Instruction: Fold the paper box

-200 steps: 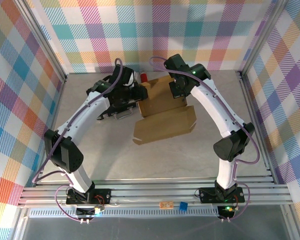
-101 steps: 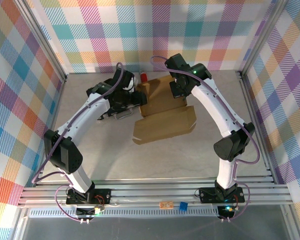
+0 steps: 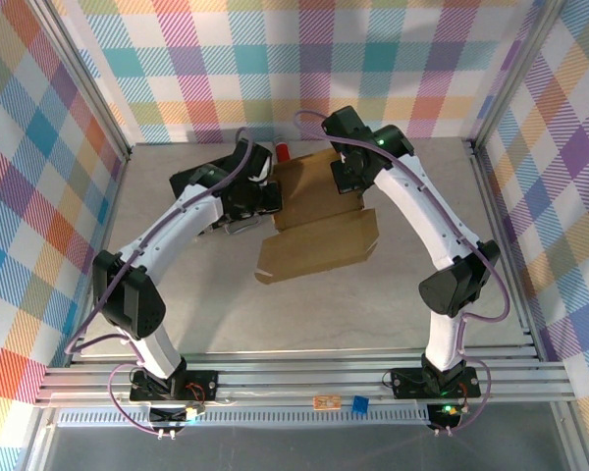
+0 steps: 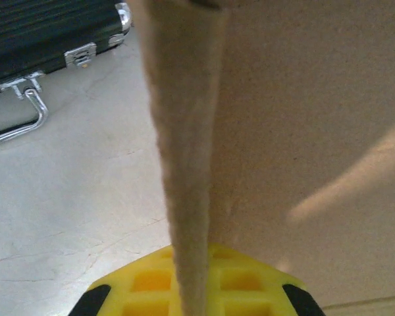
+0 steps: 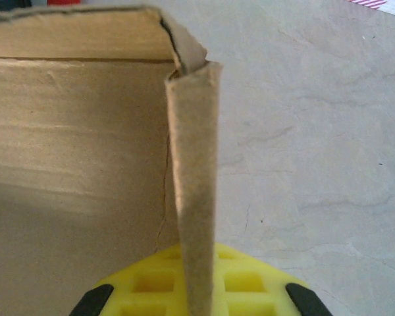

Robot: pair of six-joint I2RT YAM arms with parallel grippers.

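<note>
Newly clamped left gripper [image 4: 191, 293] onto paper box [image 3: 319, 245] wall; kept right gripper [image 5: 197, 289] pinching opposite wall, to raise sides.

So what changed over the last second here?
The left claw, open before, closed onto the left wall of the paper box, and the box's front flap slid slightly leftward. The right claw stayed shut on the right wall, and its arm kept its pose.
</note>
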